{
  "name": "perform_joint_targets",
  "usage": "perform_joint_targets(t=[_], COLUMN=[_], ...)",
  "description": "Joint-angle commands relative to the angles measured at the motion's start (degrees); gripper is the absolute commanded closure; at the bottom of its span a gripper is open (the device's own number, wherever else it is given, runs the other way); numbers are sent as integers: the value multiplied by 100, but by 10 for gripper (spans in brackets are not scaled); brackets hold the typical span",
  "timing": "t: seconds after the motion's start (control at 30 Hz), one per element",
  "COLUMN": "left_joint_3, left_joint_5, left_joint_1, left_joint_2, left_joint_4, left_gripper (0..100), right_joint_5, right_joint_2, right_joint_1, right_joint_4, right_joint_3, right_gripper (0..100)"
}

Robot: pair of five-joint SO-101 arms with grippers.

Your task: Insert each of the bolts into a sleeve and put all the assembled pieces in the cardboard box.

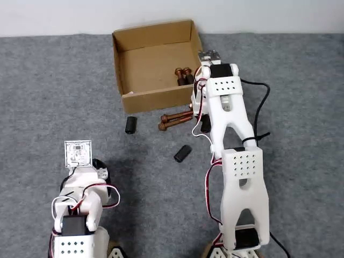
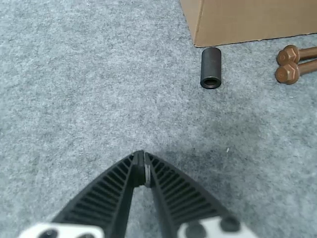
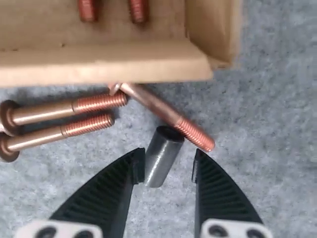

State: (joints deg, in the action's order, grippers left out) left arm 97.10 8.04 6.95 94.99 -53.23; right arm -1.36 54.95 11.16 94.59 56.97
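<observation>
We find no legible words, numbers or signs anywhere. The cardboard box point(image 1: 156, 99) shows plain brown walls. The small square board point(image 1: 78, 153) on the left arm's wrist bears fine markings too small for us to make out.

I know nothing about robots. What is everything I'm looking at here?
Cardboard box: one, brown, far side of the carpet.
Sleeved bolts: two, copper and black, inside the box.
Loose bolts: three, copper, on the carpet before the box.
Loose sleeves: three, black; one near the box front, one mid-carpet, one between the right gripper's fingers.
Carpet: one, grey, covering the table.
Arms: two, white, near edge, left and right.
Left gripper: one, black, shut, over bare carpet.
Right gripper: one, black, open around a sleeve.
</observation>
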Motion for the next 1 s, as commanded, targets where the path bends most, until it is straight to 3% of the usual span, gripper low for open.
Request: perform_joint_targets(t=[0.0, 0.43, 0.57, 0.77, 0.97], left_joint_3=[-31, -31, -31, -31, -31], left_joint_5=[-53, -53, -53, -53, -53], left_joint_1=[44, 53, 53, 35, 18], left_joint_2=[-18, -18, -18, -18, -18], left_joint_4=[123, 123, 123, 123, 141], left_gripper=[994, 994, 994, 993, 992], right_joint_5=[53, -149, -149, -158, -457], right_joint_2=[-31, 549, 549, 549, -119], right_joint_1=[-13, -4, 4, 31, 31], right_joint_4=[-48, -4, 31, 840, 848], right_joint_3=[26, 70, 273, 1160, 1204], right_gripper=[853, 861, 998, 991, 991])
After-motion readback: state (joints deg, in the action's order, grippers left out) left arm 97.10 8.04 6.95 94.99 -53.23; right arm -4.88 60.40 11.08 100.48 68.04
